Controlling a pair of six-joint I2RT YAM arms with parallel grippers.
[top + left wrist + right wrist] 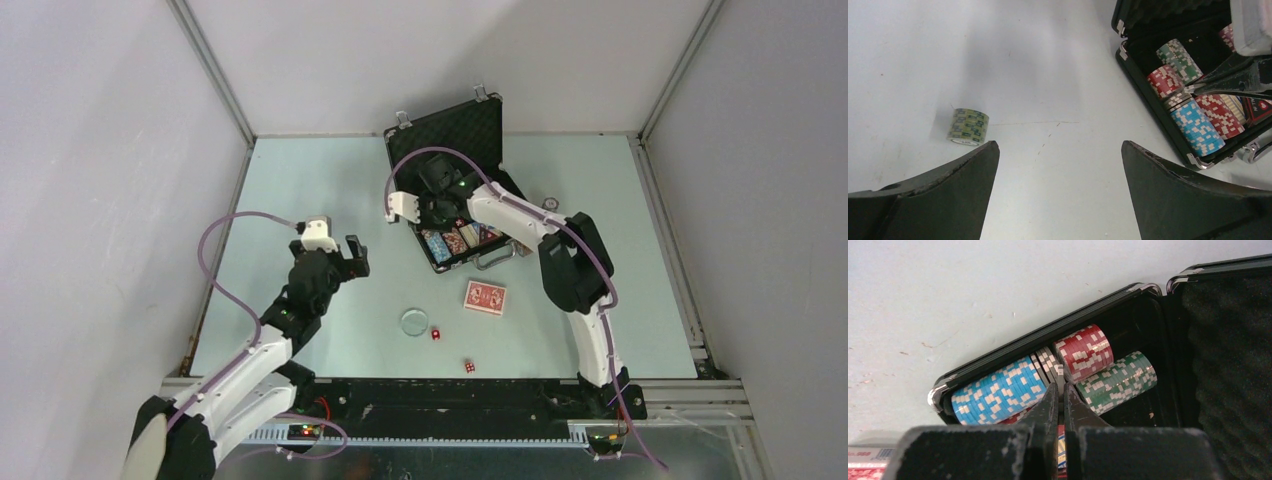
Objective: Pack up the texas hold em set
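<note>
Briefcase point(455, 125) is sitting open at twelve o'clock; I'm holding right gripper point(1060, 390) pressed together inside, left gripper point(1059, 146) spread.

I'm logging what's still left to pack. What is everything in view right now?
briefcase: one, black, open, far middle of the table
chip stacks: several, blue, red, green and grey, lying in the briefcase
loose chip stack: one, green and pale, on the table apart from the briefcase
card deck: one, red-backed, on the table in front of the briefcase
disc: one, clear, left of the card deck
dice: two, red, nearer the arms than the disc
table: one, pale green
left claw: open, above the table
right claw: shut, over the chip stacks
</note>
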